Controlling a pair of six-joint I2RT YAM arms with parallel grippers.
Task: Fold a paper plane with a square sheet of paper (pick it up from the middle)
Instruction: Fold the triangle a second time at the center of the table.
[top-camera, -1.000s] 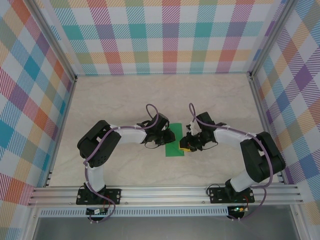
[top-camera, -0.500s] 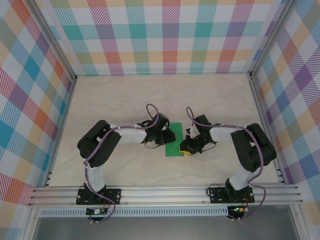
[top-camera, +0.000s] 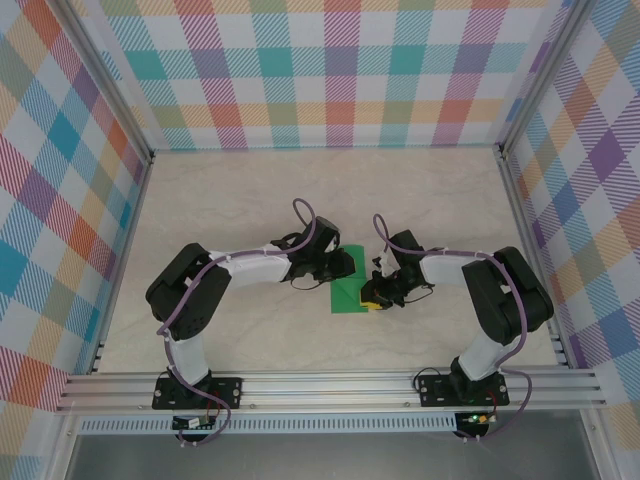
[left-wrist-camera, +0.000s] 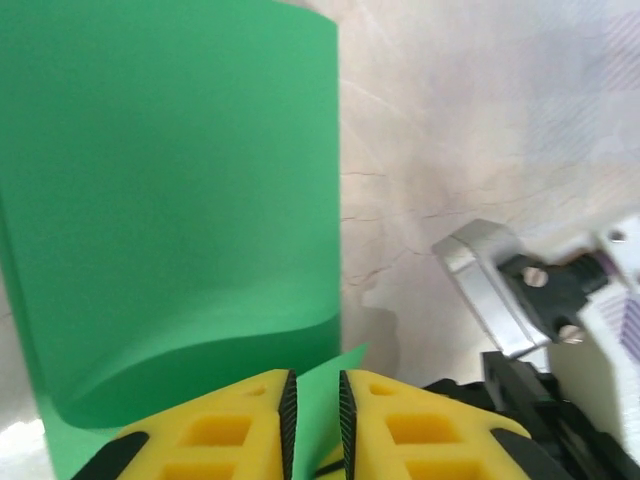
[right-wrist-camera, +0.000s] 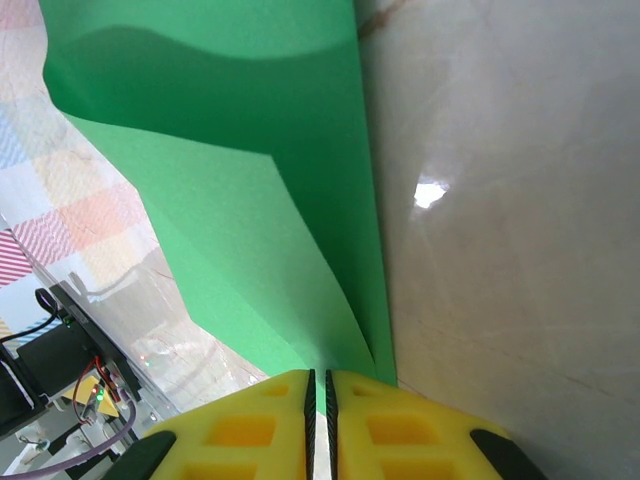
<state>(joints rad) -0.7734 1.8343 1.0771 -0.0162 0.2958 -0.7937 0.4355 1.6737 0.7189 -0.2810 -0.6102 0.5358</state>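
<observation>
My right end effector (right-wrist-camera: 320, 385) is clenched on one edge of the thin bright green square sheet of paper (right-wrist-camera: 250, 200). My left end effector (left-wrist-camera: 313, 400) hovers above the sheet, holding nothing. The sheet bows up between them, mid-way across the pale marbled table (top-camera: 250, 200). I'd move both together, aligning the edges before pressing any crease.

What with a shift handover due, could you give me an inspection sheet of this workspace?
Surface: pale marbled tabletop, dry and unmarked.
Job's things: green sheet of paper, partly folded, one flap curling up, lying between the two grippers.
Clutter: nothing seen.
Grippers: left gripper nearly closed, with nothing between its pads; right gripper pinched shut on the paper's edge.
Cables: purple cables loop over both arms, off the paper.
Surroundings: checked walls on three sides, metal rail along the near edge.
</observation>
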